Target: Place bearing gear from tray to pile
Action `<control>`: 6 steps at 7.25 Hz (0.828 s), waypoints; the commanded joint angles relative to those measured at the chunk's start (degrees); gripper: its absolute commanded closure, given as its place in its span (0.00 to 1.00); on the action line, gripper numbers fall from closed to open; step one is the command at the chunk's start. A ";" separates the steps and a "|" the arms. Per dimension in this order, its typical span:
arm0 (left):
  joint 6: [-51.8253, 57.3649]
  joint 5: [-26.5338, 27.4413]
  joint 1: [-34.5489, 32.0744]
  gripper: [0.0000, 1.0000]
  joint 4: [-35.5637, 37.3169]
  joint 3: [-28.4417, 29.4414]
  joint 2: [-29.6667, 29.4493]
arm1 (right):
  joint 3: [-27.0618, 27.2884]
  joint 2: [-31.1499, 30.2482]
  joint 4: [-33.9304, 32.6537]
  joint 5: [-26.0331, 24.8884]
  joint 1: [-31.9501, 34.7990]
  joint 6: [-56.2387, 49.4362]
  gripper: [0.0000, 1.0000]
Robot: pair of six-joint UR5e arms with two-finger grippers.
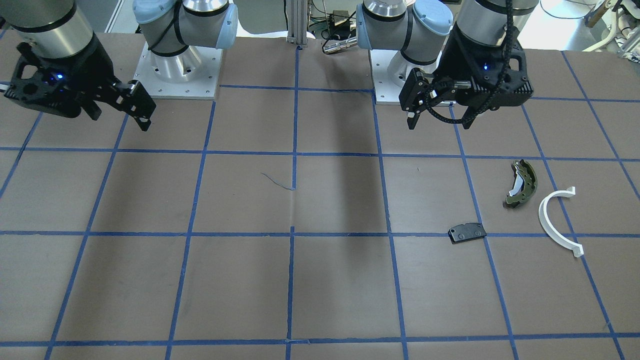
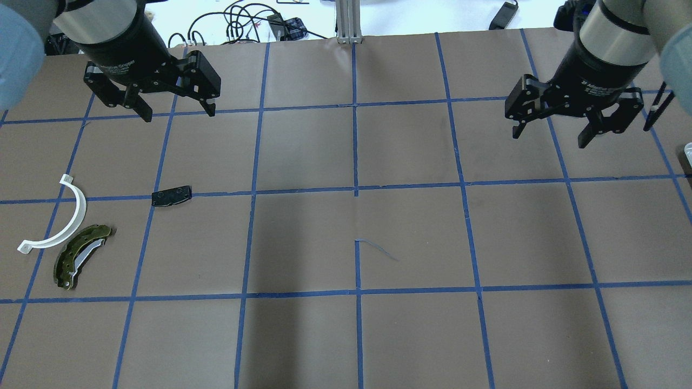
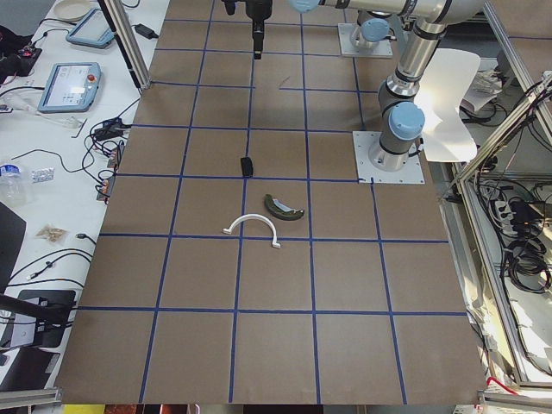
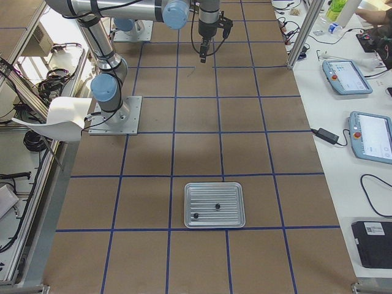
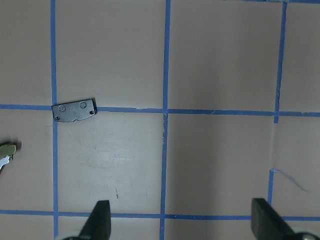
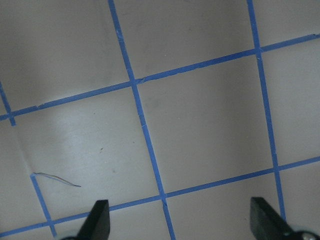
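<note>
The pile lies on the table's left side: an olive-green brake shoe (image 2: 81, 254), a white half-ring (image 2: 82, 208) and a flat black pad (image 2: 171, 195), which also shows in the left wrist view (image 5: 75, 110). My left gripper (image 2: 178, 113) hangs open and empty above the table, beyond the pad. My right gripper (image 2: 550, 138) hangs open and empty over the right side. The ribbed metal tray (image 4: 191, 191) shows whole only in the exterior right view, near the table's right end. Two small dark parts (image 4: 217, 206) lie in it, and I cannot tell which is the bearing gear.
The brown table top carries a blue tape grid, with a thin blue thread (image 2: 378, 249) near its middle. The two arm bases (image 1: 177, 75) stand at the robot's edge. Cables and tablets (image 4: 367, 135) lie on the side bench past the far edge.
</note>
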 commanded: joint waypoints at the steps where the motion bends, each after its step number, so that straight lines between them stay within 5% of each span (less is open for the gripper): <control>1: 0.01 0.00 0.00 0.00 -0.08 0.00 0.00 | 0.00 0.09 -0.43 0.02 -6.97 -9.22 0.00; 6: 0.01 0.09 -0.09 0.00 -0.08 0.00 0.17 | -0.09 4.91 -3.57 -0.67 -24.36 -32.51 0.00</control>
